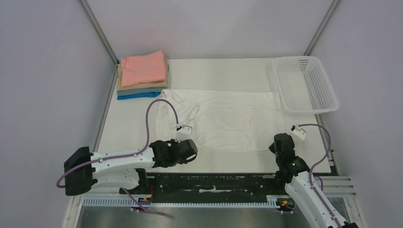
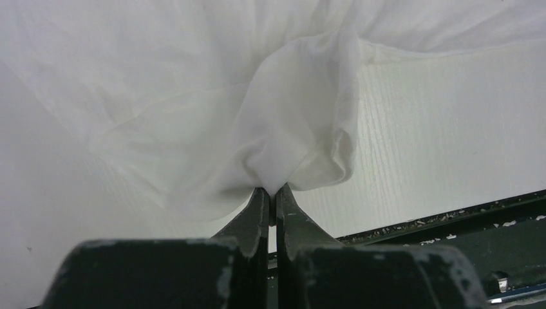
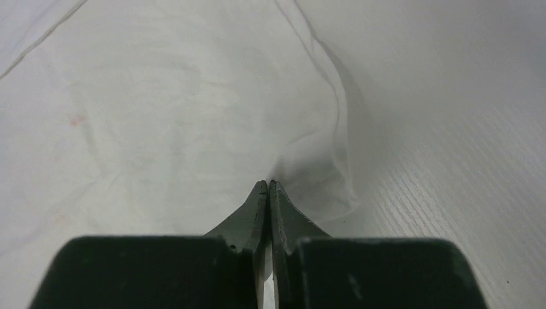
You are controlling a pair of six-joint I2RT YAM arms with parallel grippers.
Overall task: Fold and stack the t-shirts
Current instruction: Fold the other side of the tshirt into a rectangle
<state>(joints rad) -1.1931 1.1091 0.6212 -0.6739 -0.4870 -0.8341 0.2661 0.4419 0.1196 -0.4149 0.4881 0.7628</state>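
Top external: white t-shirt spread flat, middle of worktop. Folded stack, salmon pink on top, far-left corner. Mesh basket far right. Left hand clamped on bunched cloth at shirt's near edge. Right hand fingers together, pinching near hem corner.

White table carrying 3 things. Dead centre, the white shirt lies spread and wrinkled, stretching from 9 toward 3 o'clock. Up at 11 o'clock sits a stack of folded shirts, bright blue at the bottom, salmon pink on top. At 2 o'clock, the mesh basket, just beside the white shirt.
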